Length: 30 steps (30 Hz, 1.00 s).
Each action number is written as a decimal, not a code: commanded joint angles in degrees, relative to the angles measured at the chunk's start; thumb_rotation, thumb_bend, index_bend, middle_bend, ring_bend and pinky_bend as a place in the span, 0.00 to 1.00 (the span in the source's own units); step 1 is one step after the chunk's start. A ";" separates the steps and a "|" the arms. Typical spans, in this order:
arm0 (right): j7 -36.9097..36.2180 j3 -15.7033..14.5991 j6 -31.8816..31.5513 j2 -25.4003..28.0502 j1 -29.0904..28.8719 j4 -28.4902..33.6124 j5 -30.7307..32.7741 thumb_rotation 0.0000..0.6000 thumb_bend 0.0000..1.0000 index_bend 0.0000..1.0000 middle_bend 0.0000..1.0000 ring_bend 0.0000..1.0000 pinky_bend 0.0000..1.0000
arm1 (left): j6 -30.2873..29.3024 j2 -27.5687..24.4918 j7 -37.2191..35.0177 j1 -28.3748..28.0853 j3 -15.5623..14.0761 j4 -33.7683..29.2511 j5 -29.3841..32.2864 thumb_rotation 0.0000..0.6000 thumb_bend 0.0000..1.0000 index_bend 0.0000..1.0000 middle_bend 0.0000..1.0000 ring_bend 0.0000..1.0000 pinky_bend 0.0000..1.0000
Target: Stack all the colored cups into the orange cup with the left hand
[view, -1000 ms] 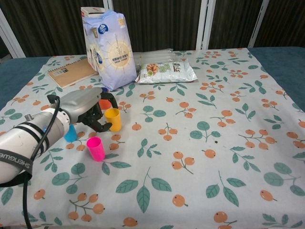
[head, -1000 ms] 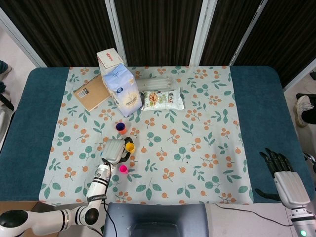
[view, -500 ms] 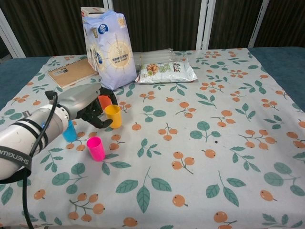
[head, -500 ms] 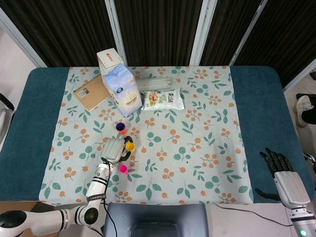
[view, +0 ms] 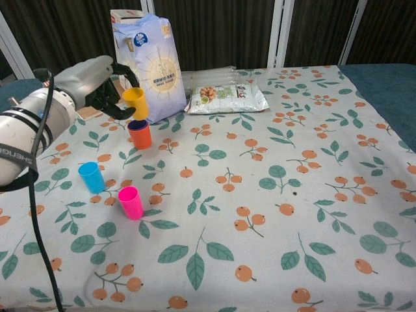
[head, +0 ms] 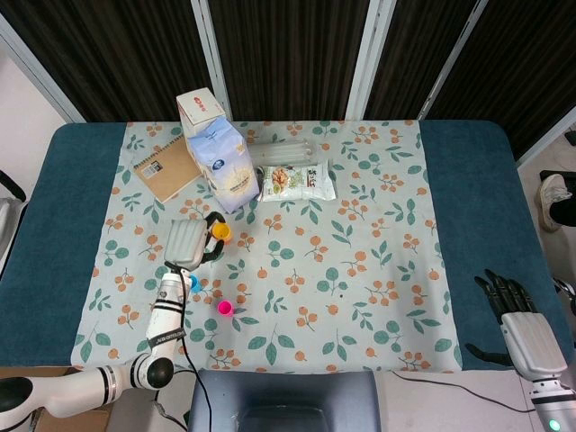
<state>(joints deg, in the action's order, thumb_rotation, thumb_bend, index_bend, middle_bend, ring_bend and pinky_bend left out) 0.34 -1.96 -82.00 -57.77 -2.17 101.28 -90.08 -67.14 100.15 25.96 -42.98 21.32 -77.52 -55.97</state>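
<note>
- Chest view shows the orange cup (view: 140, 134) upright on the cloth (view: 273, 214); in the head view it is hidden under the left hand (head: 187, 242) and the cup it holds.
- Chest view: yellow cup (view: 135, 103) in the air, directly above the orange cup, not touching it, tilted a little.
- Head view shows only the yellow cup's (head: 220, 232) rim past the fingertips.
- Right hand (head: 522, 328) seen in head view only, over the table's near right corner, fingers straight and slightly apart, holding nothing.
- Left hand (view: 104, 84) grips the yellow cup between thumb and curled fingers, back of hand up, forearm coming in from the near left edge.
- Blue cup (view: 91, 177) upright near the left edge of the cloth; pink cup (view: 130, 201) upright just beside it, toward the near edge. Both apart from the orange cup.
- Head view: blue cup (head: 192, 282) mostly hidden by the forearm, pink cup (head: 225, 308) clear.
- Far left part of the cloth: flour bag (view: 154, 68) standing, carton (view: 125, 26) behind it, notebook (view: 97, 99) flat to its left, snack bag (view: 226, 97) flat to its right.
- Clear plastic item behind the snack bag, cannot tell what.
- Table (head: 54, 225) is teal, floral cloth over the middle.
- Dark panels (head: 288, 54) with pale frames behind the table; a shoe (head: 553, 191) at the right edge of the head view.
</note>
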 commanded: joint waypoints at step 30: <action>0.16 0.23 -0.17 0.02 0.13 0.03 0.41 1.00 0.14 0.00 0.00 0.00 0.00 | 6.07 5.03 -1.16 -2.97 -0.36 12.64 5.21 1.00 0.35 0.13 1.00 1.00 1.00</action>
<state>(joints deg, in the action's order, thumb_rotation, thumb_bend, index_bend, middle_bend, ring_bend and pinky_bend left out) 0.51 -1.73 -82.16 -57.76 -2.05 101.31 -89.68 -61.19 105.12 24.72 -45.90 20.94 -64.94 -50.90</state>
